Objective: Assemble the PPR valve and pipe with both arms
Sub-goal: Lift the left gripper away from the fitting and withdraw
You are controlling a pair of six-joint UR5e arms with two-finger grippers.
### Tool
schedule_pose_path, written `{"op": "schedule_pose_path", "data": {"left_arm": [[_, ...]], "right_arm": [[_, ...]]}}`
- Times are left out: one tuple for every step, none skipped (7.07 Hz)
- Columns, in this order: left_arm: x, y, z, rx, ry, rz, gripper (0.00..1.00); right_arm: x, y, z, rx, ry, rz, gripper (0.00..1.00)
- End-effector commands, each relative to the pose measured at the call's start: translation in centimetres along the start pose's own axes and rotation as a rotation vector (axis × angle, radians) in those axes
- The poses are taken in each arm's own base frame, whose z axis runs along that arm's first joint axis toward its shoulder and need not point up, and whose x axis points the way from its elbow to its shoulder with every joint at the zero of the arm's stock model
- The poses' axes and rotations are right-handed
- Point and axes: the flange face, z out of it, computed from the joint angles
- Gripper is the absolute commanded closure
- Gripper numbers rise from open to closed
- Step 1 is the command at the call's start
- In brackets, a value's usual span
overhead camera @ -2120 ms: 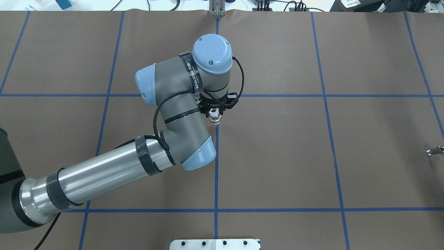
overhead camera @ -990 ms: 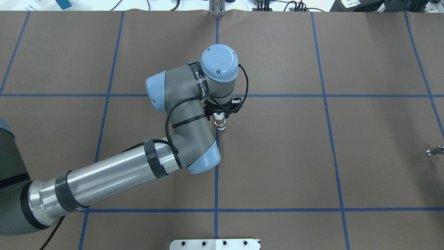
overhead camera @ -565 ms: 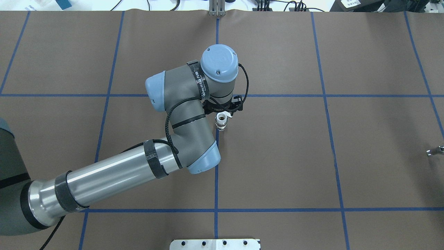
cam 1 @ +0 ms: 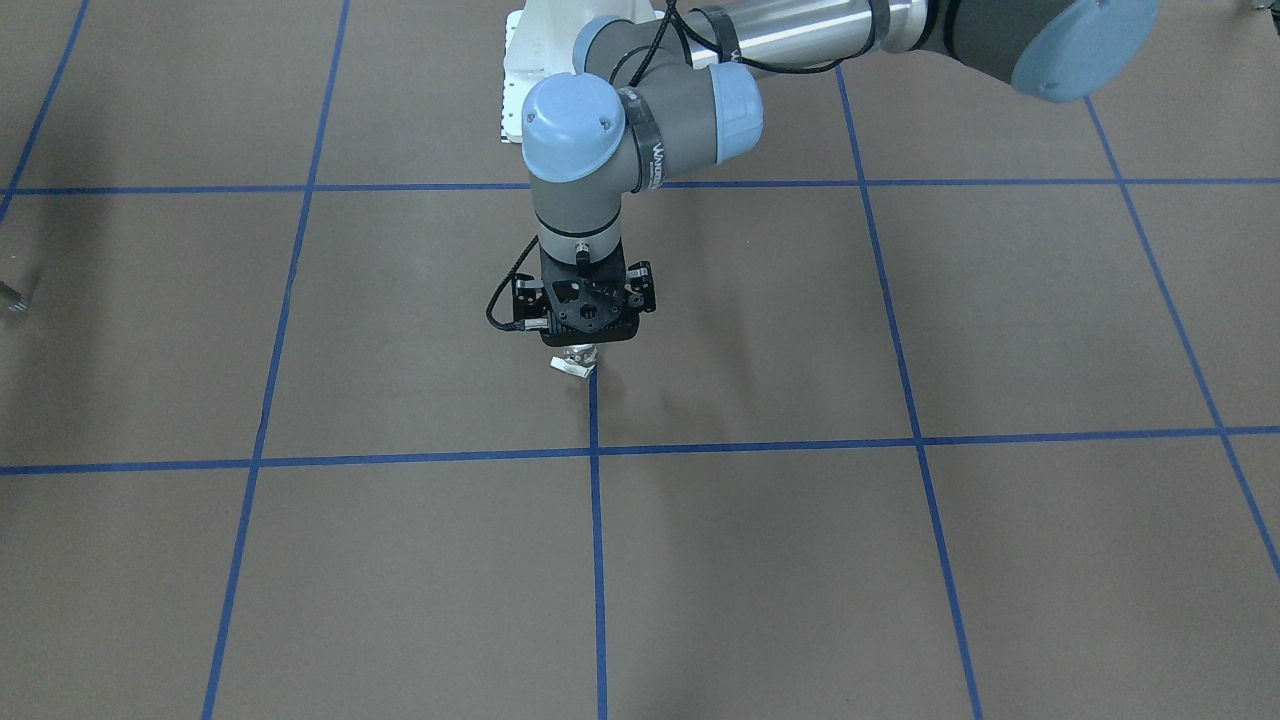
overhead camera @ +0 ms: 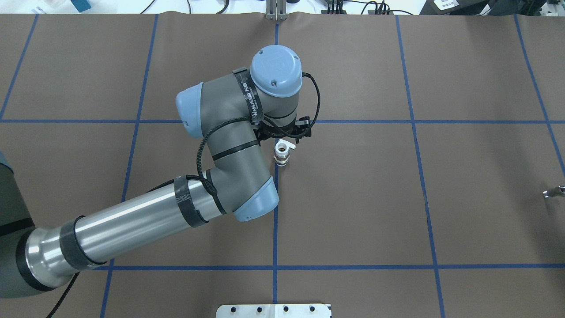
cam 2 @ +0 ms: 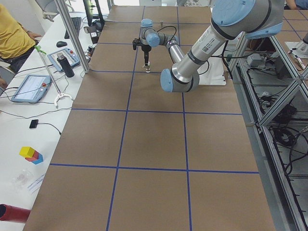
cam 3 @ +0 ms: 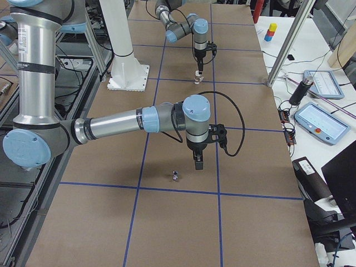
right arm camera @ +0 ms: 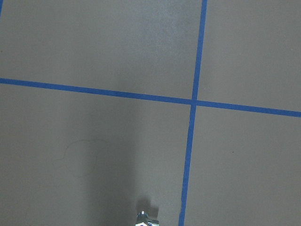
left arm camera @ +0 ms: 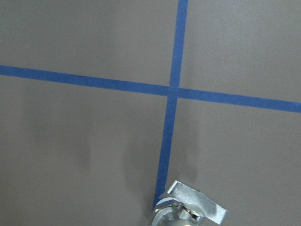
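PPR valve, the tiny white plastic fitting with a brassy metal middle, is standing upright on the brown paper tabletop. It sits right at a blue tape line, open collar up, flat handle tab poking sideways. My left claw hangs just above it, released, nothing in its grip. Over on my right side, the pipe, that short grey metallic stub, lies on the tabletop well apart from the valve. My right claw hovers near it, just beside and above, not touching. Clenched or released, I cannot tell from this side view.
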Motion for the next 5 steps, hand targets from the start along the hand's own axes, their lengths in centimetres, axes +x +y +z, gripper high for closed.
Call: {"op": "schedule_pose_path", "data": {"left_arm": [[-8.2,-1.2,-6.0,-0.001,-0.023,0.107,0.00],[-16.1,-2.2,-8.7,0.006,-0.030,0.195,0.00],[-23.8,-3.1,-10.1,0.024,-0.050,0.290,0.00],[-31.4,-4.4,-11.1,0.011,-0.077,0.368,0.00],[-39.9,-5.8,-12.1,0.001,-0.117,0.435,0.00]], "right_arm": [[-0.3,0.0,-0.3,0.007,0.000,-0.056,0.00],[-0.4,0.0,-0.4,0.009,-0.002,-0.071,0.00],[-0.9,0.2,-0.8,0.017,-0.003,-0.077,0.00],[-1.2,0.3,-1.1,0.022,-0.011,-0.075,0.00],[-1.0,0.5,-0.9,0.016,-0.014,-0.072,0.00]]}}
